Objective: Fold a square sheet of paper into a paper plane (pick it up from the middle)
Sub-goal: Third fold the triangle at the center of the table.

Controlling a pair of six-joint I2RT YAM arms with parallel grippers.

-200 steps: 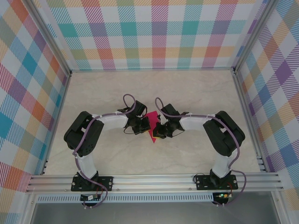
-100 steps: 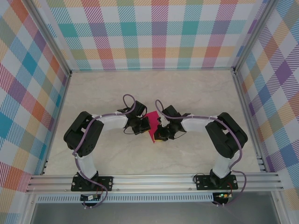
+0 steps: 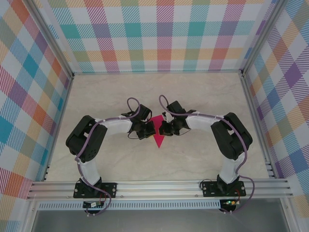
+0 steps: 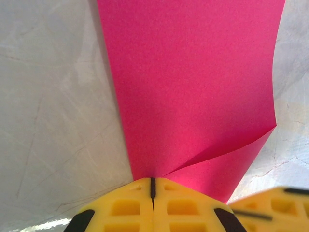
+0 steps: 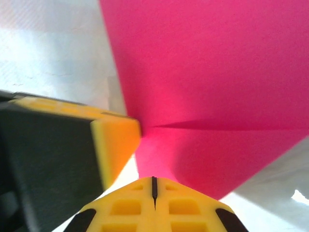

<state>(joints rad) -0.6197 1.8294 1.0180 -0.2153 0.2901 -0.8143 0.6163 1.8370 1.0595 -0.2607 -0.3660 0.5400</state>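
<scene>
- Since a second ago, the right claw (image 3: 166, 128) has swung back from the near side to sit level with the left claw (image 3: 147, 129). The sheet of paper (image 3: 158, 137) has stayed as it was, pointing at the near edge.
- Where it is: the paper sits over the middle of the table (image 3: 203, 96), between the two claws. Its wide end is beyond their tips and its point reaches toward the arm bases.
- Left claw: the wrist view shows its yellow fingers (image 4: 120, 208) pressed together with only a thin seam between them. They pinch the paper's edge where a soft fold begins.
- Right claw: its fingers (image 5: 188, 208) are likewise closed, but over the paper without holding it, just beside the left claw's tip.
- Handling, as I judge it: the paper is very light, thin and floppy, and its free edge already curves in the left wrist view. Any crease will stay, and it could tear if the claws pull apart.
- Grip: a shallow pinch at an edge or along the fold seems best, because the smooth paper may slip. Keeping the two holds close together should stop it sagging.
</scene>
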